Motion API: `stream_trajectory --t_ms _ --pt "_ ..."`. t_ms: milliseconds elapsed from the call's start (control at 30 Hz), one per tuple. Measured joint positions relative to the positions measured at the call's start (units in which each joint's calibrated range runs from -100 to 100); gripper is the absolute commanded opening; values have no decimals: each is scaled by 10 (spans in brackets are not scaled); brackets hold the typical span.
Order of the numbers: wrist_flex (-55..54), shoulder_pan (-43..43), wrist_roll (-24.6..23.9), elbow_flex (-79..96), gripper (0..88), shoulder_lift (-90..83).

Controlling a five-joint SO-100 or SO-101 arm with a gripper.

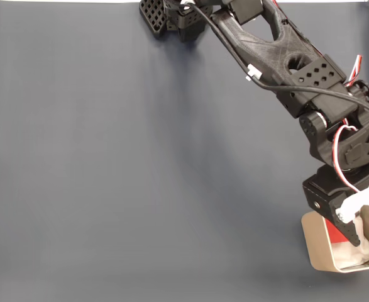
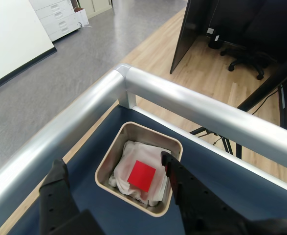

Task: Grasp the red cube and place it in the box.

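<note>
The red cube (image 2: 142,176) lies flat on the white lining inside the beige box (image 2: 106,161), and neither finger touches it. My gripper (image 2: 112,169) hangs just above the box, open, with one black finger (image 2: 57,183) left of the box and the other over its right rim. In the fixed view the gripper (image 1: 352,228) is at the bottom right, over the box (image 1: 315,250), and a bit of the red cube (image 1: 337,234) shows beside the black finger.
The box stands in the corner of the dark blue table (image 1: 140,176), close to the silver rail (image 2: 192,105) that edges it. Beyond the rail are the floor and an office chair (image 2: 243,54). The arm's base (image 1: 171,19) is at the top of the fixed view.
</note>
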Motion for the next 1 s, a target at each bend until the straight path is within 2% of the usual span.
stream_trajectory --t_ms 467,600,700,867,900,1000 --pt "-5 0 0 0 430 0" --pt "-5 0 0 0 398 0" --pt "-5 0 0 0 311 0" --pt "-7 0 -5 0 39 0" --pt "-9 0 -7 0 9 0" --pt "-10 1 -9 0 0 0"
